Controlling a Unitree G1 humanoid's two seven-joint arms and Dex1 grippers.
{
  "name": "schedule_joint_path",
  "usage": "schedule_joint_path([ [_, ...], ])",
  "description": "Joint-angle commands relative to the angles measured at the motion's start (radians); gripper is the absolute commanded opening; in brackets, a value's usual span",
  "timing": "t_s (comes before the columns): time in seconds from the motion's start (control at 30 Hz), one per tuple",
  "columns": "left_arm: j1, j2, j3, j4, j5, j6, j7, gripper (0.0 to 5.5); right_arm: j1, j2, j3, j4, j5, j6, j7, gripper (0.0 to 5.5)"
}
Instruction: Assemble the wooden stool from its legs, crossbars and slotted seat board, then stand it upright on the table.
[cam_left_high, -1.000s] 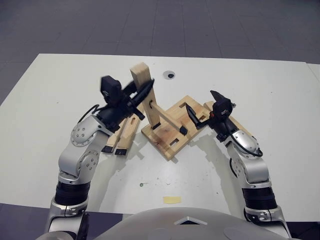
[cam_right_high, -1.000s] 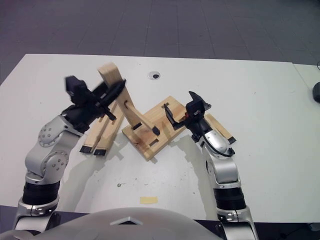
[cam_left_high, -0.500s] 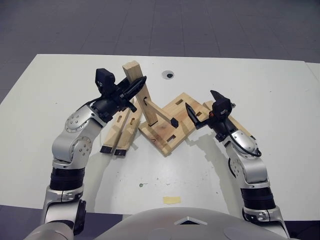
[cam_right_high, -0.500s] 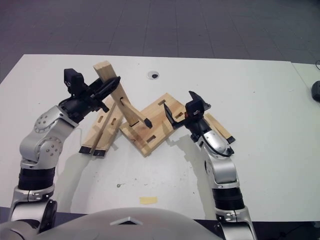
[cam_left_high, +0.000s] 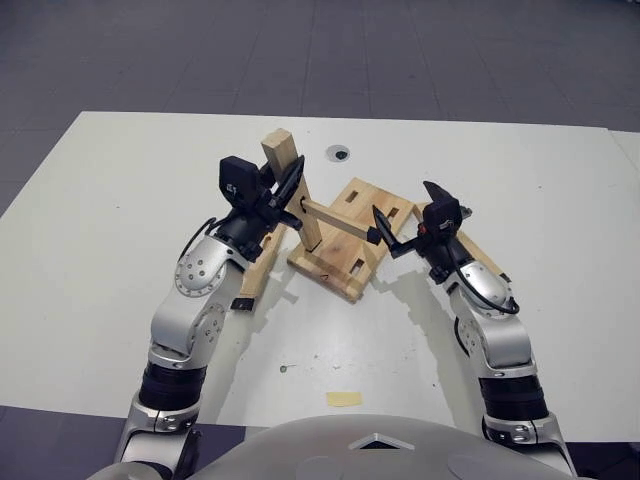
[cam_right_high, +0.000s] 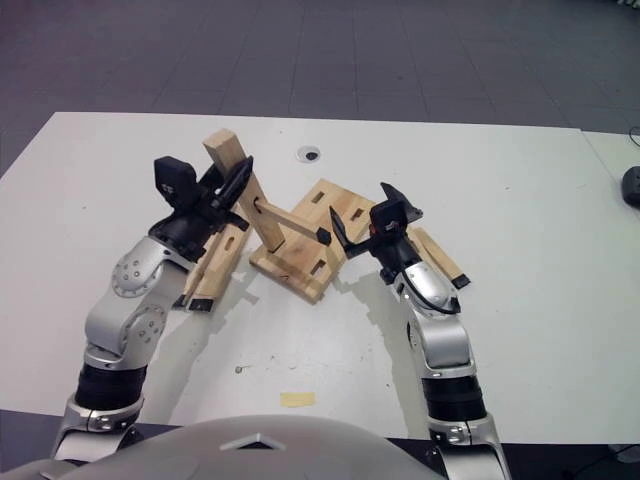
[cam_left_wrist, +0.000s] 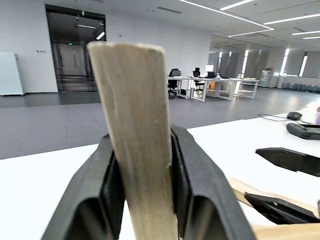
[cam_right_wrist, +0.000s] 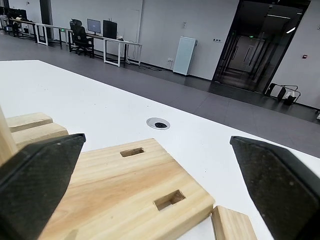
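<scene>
In the head views, a leg (cam_left_high: 291, 185) is seen held tilted over the white table (cam_left_high: 120, 200), its lower end down at the slotted seat board (cam_left_high: 352, 255), which lies on the table between the two arms. A crossbar (cam_left_high: 338, 219) projects from the leg toward the right gripper (cam_left_high: 403, 200). Its dark tip is just beside that gripper, but contact cannot be told. Further legs (cam_left_high: 255, 262) are laid side by side under the left arm.

The grip of the left gripper (cam_left_wrist: 142, 185) is shown closely in the left wrist view, where its jaws are clamped narrowly onto the leg, one on each face. In the right wrist view, the right gripper's jaws are spread wide with nothing held, over the seat board's slots, and a cable hole (cam_right_wrist: 160, 124) is seen in the table beyond.
</scene>
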Motion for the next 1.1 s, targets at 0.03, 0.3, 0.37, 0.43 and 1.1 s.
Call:
schedule_joint_path([
  [0.03,0.165,0.031,-0.025,0.154,0.102,0.066,0.008,1.05,0.019,0.015,0.002,-0.011,-0.012,0.025,-0.026,5.40],
  [0.3,0.188,0.086,0.010,0.119,-0.072,0.288,-0.066,1.05,0.010,0.029,0.003,-0.008,-0.018,0.024,-0.041,5.40],
  [0.37,0.146,0.096,0.011,0.103,-0.056,0.283,-0.058,1.05,0.014,0.034,0.008,-0.009,-0.020,0.021,-0.047,5.40],
  [0.43,0.091,0.105,0.015,0.085,-0.026,0.260,-0.049,1.05,0.019,0.041,0.009,-0.010,-0.022,0.018,-0.055,5.40],
  [1.1,-0.060,0.037,0.085,-0.002,-0.159,0.306,-0.161,2.92,0.000,0.075,0.007,0.047,-0.038,-0.028,-0.083,5.40],
])
